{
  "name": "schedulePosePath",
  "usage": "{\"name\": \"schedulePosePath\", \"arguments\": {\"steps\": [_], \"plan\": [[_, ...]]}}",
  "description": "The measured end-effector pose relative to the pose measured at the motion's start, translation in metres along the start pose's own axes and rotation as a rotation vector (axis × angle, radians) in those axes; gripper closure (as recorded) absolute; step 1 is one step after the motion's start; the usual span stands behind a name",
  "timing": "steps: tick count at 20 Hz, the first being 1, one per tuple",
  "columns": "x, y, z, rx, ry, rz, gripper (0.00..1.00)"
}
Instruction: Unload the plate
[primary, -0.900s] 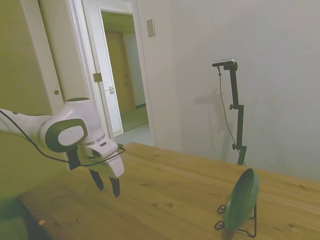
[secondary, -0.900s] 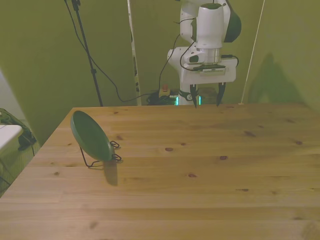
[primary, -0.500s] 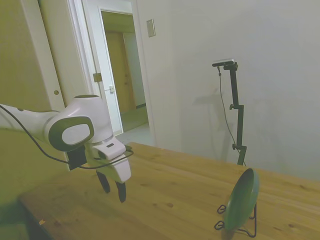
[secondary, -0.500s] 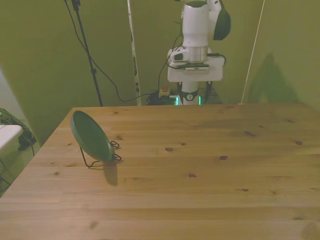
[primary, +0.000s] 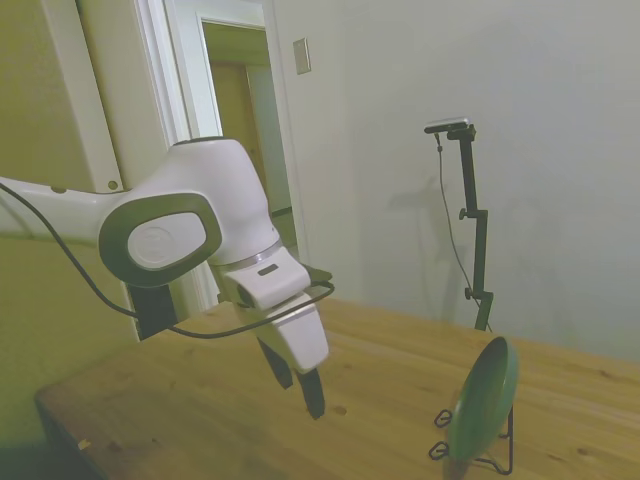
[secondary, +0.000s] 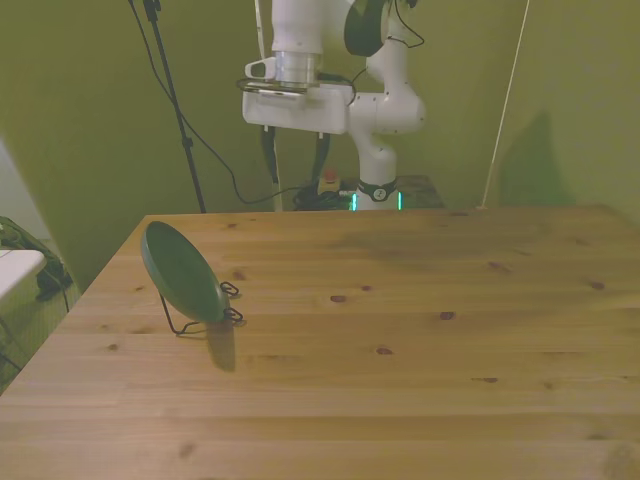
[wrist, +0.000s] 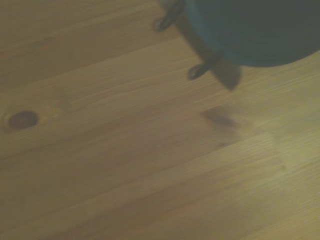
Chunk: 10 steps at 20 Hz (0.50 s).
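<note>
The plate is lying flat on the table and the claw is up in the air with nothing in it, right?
Not quite. The plate isn't lying flat: it stands tilted on edge in a black wire stand, as the front view shows. The rest is right: the claw is up in the air, open, with nothing in it.

The plate (primary: 483, 401) is showing a glossy green glaze, well apart from the gripper (primary: 297, 380), whose white shell is looking like smooth plastic with dark matt fingers. The table (secondary: 420, 350) below the gripper is showing knotty, satin-finished wood. The thin wire stand (secondary: 190, 322) is looking black and metallic.
</note>
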<state>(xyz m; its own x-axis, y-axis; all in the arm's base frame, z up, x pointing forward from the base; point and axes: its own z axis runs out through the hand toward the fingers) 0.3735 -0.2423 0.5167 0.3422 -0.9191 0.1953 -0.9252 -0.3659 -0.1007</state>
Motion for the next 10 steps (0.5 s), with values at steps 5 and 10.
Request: {"name": "schedulePosePath", "arguments": {"steps": [5, 10], "plan": [[0.042, -0.002, 0.000, -0.002, 0.012, 0.014, 0.00], [0.050, -0.014, -0.011, 0.012, 0.037, -0.003, 0.00]]}}
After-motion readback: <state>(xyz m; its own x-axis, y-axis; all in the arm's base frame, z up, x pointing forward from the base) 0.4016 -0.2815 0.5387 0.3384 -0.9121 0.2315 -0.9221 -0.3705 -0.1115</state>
